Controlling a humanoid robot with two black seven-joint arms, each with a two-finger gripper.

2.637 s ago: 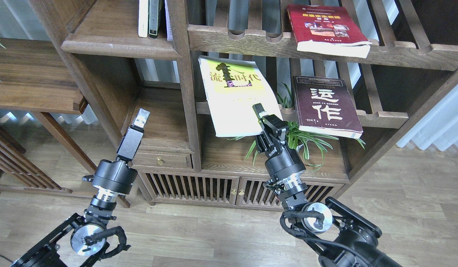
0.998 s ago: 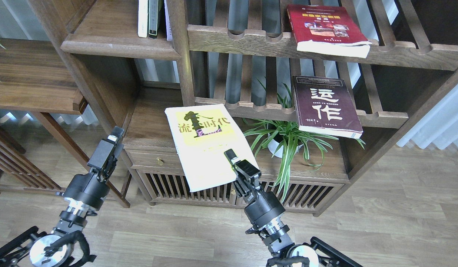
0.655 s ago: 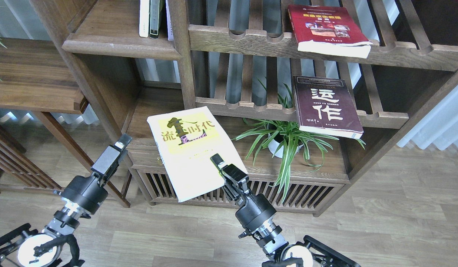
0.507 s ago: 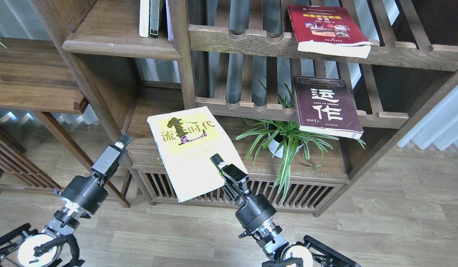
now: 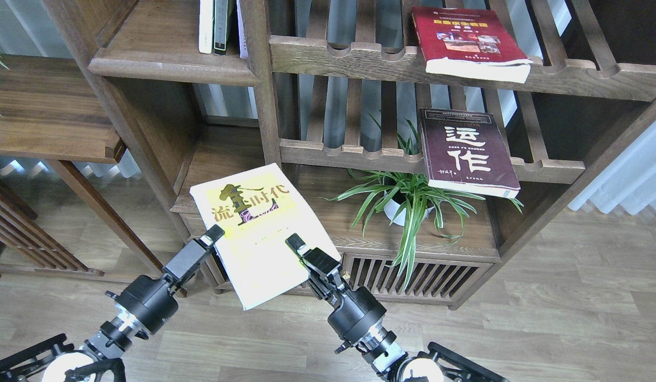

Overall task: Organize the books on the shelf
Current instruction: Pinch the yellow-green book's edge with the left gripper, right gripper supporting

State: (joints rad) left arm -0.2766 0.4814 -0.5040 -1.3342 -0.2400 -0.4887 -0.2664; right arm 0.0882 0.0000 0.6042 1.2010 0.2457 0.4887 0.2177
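My right gripper is shut on the lower right edge of the yellow-green book and holds it in the air in front of the bookcase, cover up. My left gripper has its tip at the book's left edge; I cannot tell whether it is open or shut. The maroon book lies on the lower slatted rack at right. The red book lies on the upper slatted rack. The dark solid shelf is at upper left.
Thin white and dark-spined books stand at the front right of the solid shelf. A potted spider plant stands on the cabinet top under the lower rack. A lighter wooden table is at left.
My right gripper has pulled the yellow-green book off the lower rack and carried it down and left. My left gripper dropped, then moved right up to the book's left edge.
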